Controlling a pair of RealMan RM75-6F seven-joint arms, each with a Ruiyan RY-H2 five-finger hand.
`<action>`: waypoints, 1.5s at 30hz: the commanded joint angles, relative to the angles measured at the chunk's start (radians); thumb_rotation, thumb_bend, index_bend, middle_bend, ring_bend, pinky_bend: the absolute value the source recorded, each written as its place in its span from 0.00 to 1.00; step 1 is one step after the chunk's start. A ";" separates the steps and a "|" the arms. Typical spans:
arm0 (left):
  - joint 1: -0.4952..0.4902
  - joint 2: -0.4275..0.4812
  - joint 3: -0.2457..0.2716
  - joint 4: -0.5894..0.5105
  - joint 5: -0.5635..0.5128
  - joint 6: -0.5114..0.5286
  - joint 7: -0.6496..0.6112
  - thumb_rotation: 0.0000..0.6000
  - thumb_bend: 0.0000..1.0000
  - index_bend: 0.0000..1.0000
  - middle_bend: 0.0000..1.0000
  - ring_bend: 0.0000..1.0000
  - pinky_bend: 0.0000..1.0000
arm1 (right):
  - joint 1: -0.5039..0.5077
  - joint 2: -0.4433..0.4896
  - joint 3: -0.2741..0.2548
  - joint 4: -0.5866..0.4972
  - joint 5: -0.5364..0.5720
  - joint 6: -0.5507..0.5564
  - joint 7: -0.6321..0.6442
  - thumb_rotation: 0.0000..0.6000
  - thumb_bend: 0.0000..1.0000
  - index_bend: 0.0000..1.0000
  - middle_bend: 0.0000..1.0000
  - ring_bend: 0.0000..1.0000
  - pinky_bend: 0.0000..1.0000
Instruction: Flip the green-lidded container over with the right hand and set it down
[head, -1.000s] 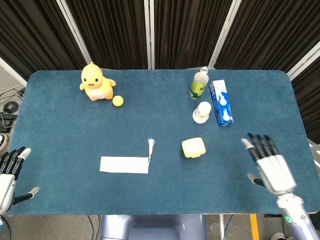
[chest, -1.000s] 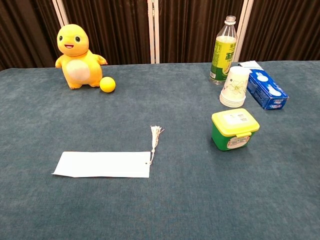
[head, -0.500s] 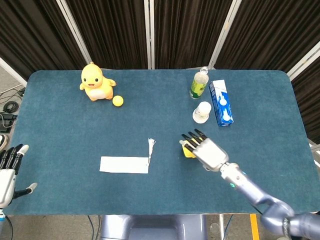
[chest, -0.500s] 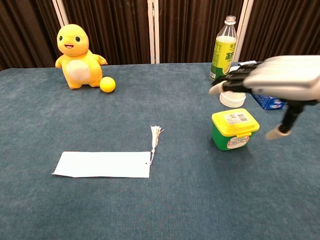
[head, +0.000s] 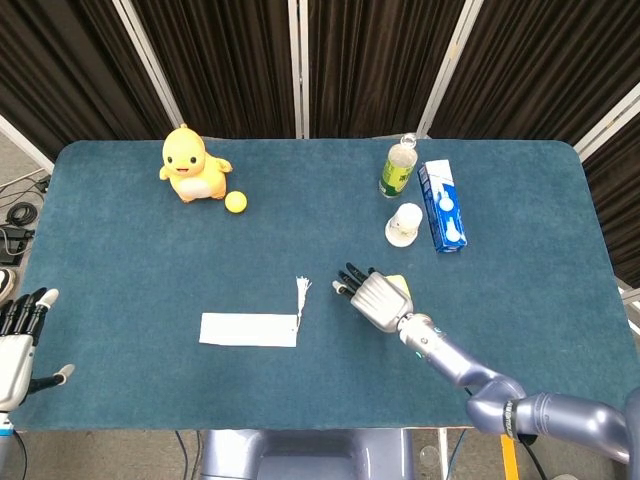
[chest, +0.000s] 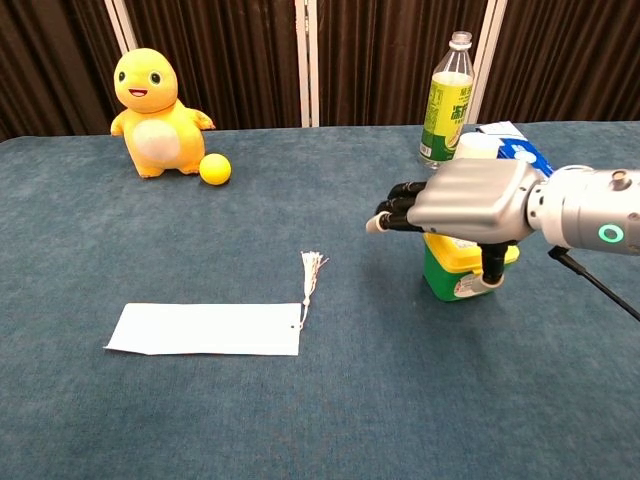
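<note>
Both fingers and thumb of the right hand (chest: 470, 205) are spread over the green-lidded container (chest: 455, 276); grasp uncertain.

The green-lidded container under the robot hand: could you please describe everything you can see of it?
The green-lidded container is a small squarish tub, plastic by its look, with a green body, a yellow-green lid and a pale label on its front. It stands upright, lid on top, on the blue table, in front of the paper cups. The right robot hand lies palm-down over the lid, thumb hanging down the front wall. Whether it grips yet cannot be told.
</note>
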 joint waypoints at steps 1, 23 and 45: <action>-0.002 0.002 -0.002 0.003 -0.006 -0.003 -0.005 1.00 0.00 0.00 0.00 0.00 0.00 | 0.037 -0.049 -0.041 0.067 0.068 0.025 -0.116 1.00 0.22 0.09 0.27 0.25 0.64; -0.008 0.003 0.008 -0.002 0.000 -0.007 -0.010 1.00 0.00 0.00 0.00 0.00 0.00 | -0.042 0.002 -0.021 0.042 -0.210 0.280 0.726 1.00 0.57 0.32 0.48 0.48 0.77; -0.009 0.012 0.016 -0.008 0.014 -0.004 -0.027 1.00 0.00 0.00 0.00 0.00 0.00 | -0.132 -0.133 -0.129 0.295 -0.351 0.453 1.157 1.00 0.52 0.28 0.45 0.48 0.74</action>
